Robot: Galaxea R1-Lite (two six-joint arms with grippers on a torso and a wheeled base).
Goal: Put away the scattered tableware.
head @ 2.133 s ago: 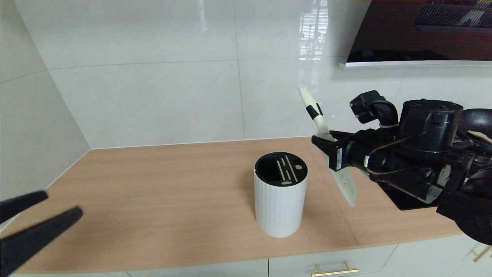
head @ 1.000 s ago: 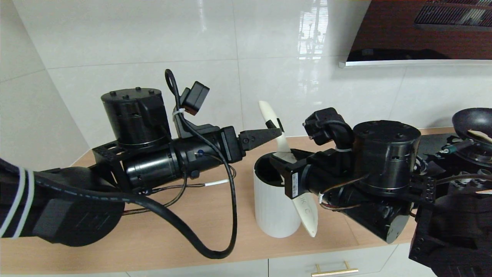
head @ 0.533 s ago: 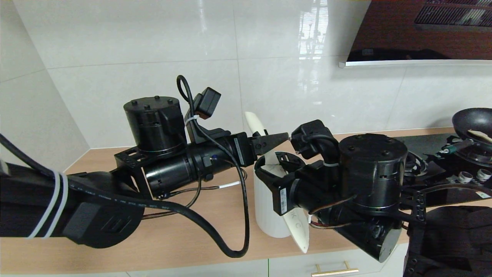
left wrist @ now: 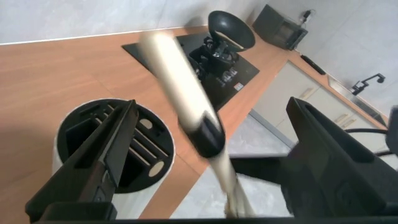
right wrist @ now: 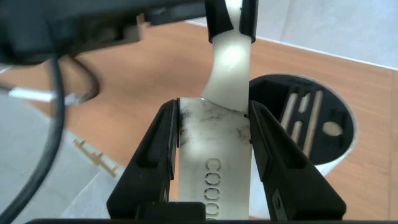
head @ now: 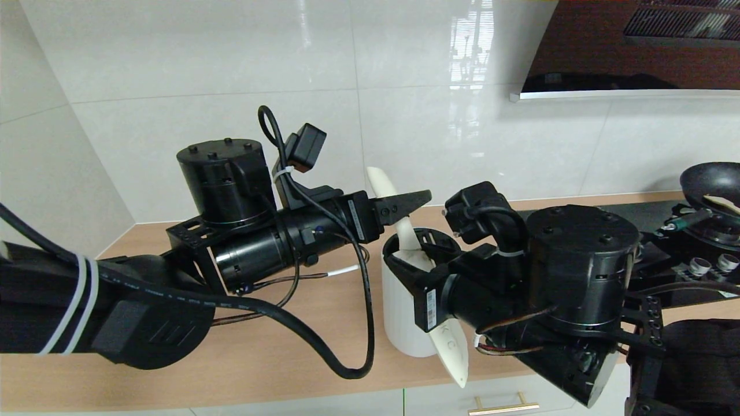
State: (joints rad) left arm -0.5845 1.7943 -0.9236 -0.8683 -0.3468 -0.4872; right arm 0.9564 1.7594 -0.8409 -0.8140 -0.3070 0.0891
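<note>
One slip: your right gripper clamps the knife by its blade, left gripper gapes wide round the handle; release early, it drops.

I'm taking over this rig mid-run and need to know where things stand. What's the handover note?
Right claw: shut on the blade of the knife, which is tilted, handle up, in the air by the holder.
Left claw: open, fingers on either side of the handle, not closed on it.
Holder: upright on the counter.
Done: knife is off the counter.
Left: knife is not in a slot yet. Probably close the left claw on the handle, release the right, then slide the blade into a slot.
</note>
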